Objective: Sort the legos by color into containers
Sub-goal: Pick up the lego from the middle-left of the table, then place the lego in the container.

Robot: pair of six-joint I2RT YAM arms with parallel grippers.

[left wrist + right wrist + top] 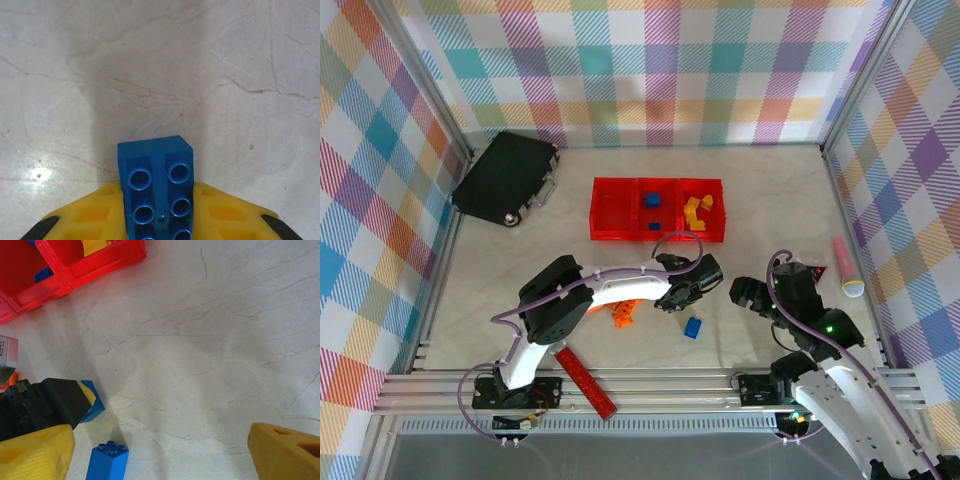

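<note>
The left hand point(156, 216) squeezes a small blue studded plastic brick point(156, 170) (held snug), so lift it over the middle red plastic bin point(658, 237) ahead, then let go.

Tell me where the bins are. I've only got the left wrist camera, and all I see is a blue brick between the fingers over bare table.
Observer: In the top view, the red bins stand just beyond the left gripper and its held blue brick, away from the arm bases.
Operator: Which compartment takes blue?
Observer: The middle one; it holds two blue bricks.
Operator: Any blue left on the table?
Observer: Yes, one loose blue brick lies beside the left gripper, toward the arm bases.
</note>
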